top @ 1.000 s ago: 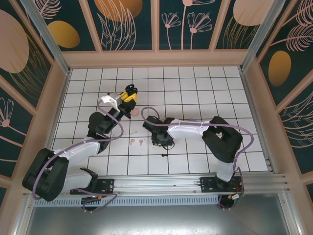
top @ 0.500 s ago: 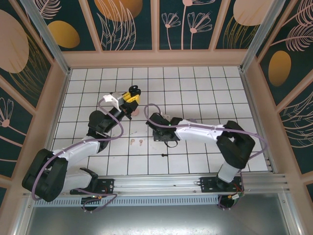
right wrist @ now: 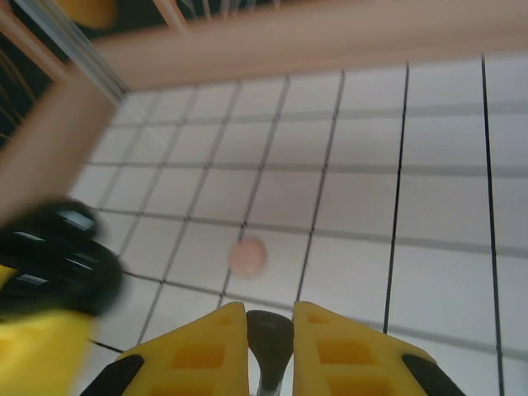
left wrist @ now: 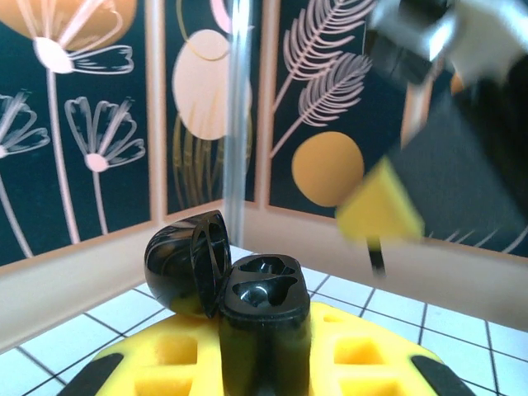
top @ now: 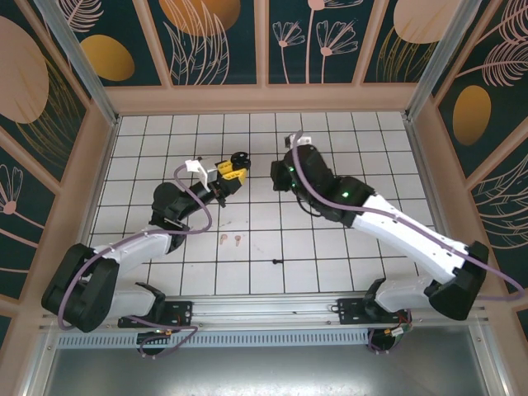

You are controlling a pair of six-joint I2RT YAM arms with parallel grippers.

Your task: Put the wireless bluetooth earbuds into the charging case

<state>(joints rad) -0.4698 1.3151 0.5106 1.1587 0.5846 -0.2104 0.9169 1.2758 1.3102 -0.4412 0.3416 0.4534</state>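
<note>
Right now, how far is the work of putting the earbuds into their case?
Done: the black case is lifted and open, but both its wells are empty. In hand: the left claw holds that case, and the right claw grips a black earbud close by it. Left: seat this bud, then the second black earbud and two pink earbuds lying on the tiles.

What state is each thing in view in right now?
Black charging case: lid open, both sockets empty.
Left hand: shut on the black charging case.
Right hand: shut on a black earbud.
Pink earbuds: loose on the tiles.
Other black earbud: loose on the tiles.
</note>
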